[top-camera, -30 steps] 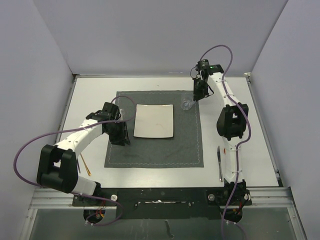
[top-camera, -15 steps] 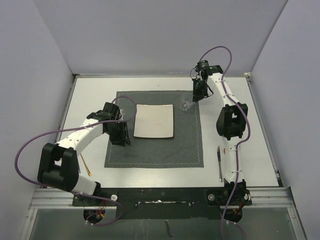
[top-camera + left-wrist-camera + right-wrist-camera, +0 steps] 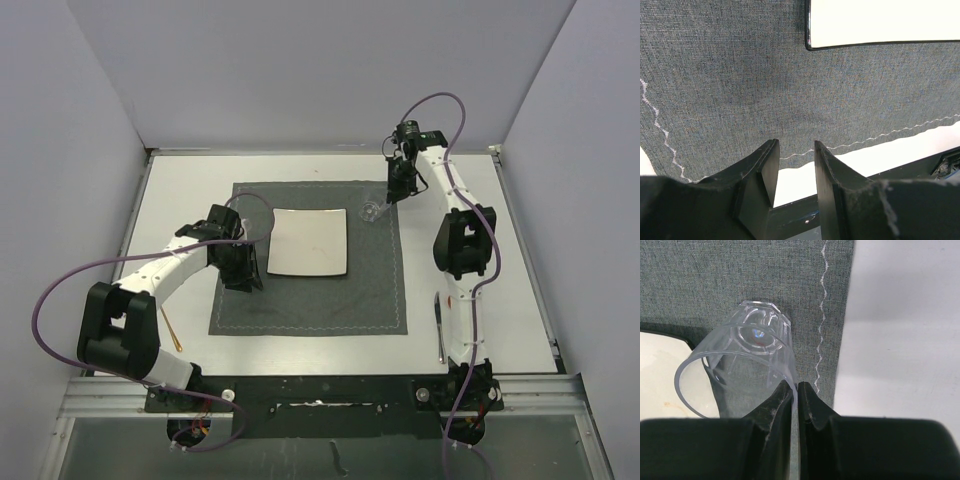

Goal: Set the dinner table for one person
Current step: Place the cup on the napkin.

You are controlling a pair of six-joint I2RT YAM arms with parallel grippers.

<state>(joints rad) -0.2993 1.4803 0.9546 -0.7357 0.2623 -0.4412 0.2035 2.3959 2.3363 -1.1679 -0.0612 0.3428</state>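
The dinner table [image 3: 180, 200] is white, with a dark grey stitched placemat [image 3: 300, 300] on it. A white square plate [image 3: 308, 242] lies on the placemat. My right gripper [image 3: 391, 194] is shut on the rim wall of a clear glass [image 3: 372, 211] at the placemat's far right corner, beside the plate. In the right wrist view my gripper [image 3: 796, 385] pinches the glass [image 3: 747, 360], which is tilted, mouth toward the camera. My left gripper [image 3: 246, 279] is open and empty over the placemat, just left of the plate. The left wrist view shows my gripper [image 3: 796, 150] and the plate's corner [image 3: 880, 22].
A knife [image 3: 440, 322] lies on the table right of the placemat, beside the right arm. A thin yellowish stick [image 3: 172, 328] lies on the table left of the placemat. The black front rail [image 3: 320, 390] runs along the near edge. Grey walls stand on three sides.
Almost nothing. The left arm's lower link has shifted slightly to the right. The right gripper still holds the glass in the same place.
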